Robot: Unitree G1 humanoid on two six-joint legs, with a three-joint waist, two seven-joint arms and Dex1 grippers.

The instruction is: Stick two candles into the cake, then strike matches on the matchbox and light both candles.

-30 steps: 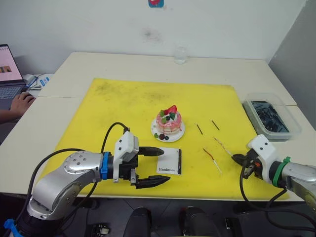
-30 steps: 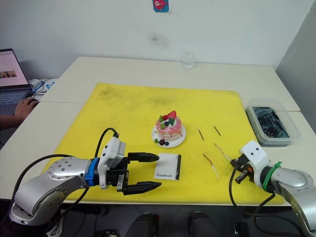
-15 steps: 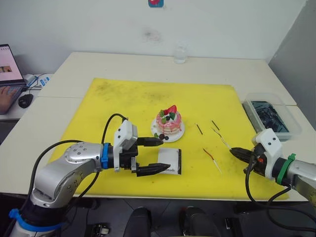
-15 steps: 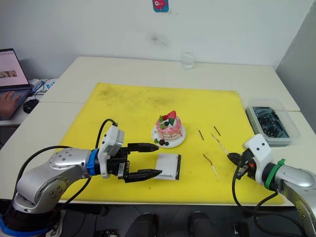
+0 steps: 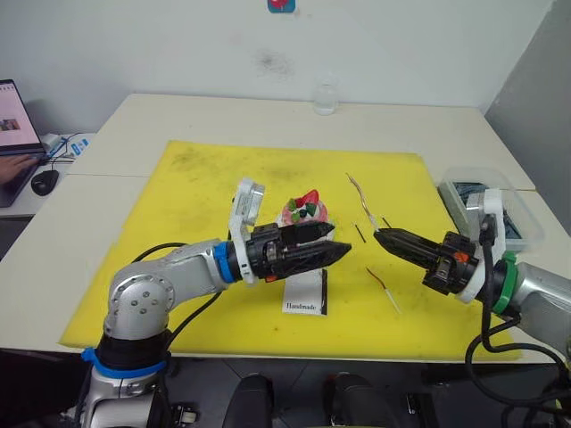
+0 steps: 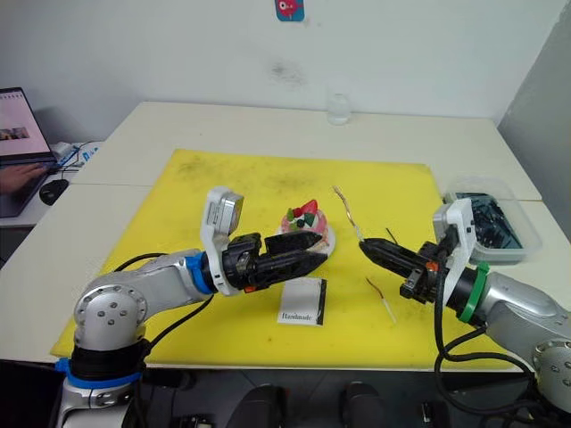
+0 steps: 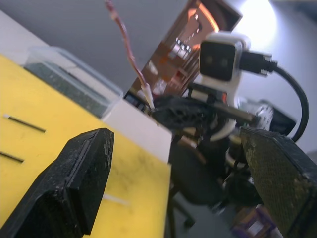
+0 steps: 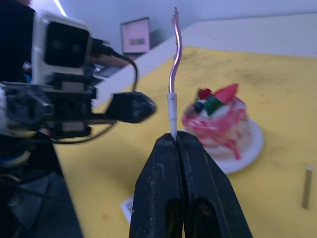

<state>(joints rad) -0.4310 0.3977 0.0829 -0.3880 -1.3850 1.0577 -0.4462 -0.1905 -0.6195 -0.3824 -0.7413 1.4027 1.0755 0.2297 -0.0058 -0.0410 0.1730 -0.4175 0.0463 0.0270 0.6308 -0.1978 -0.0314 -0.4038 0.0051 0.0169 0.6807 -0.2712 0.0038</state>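
Candle (image 8: 172,79) upright in pinched right gripper (image 8: 176,140) beside cake (image 8: 218,120)

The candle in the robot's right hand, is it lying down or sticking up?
Sticking up. The right end effector is shut on the candle's pale bottom end, and the candle rises, slightly curved, above the yellow mat.

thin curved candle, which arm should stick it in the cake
Left, once the right hands it over. The right gripper already pinches the thin curved candle by its pale end, beside the pink-and-white cake; the left gripper is open.

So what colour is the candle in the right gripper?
Pinkish-red candle with a white base, clearest in the right wrist view.
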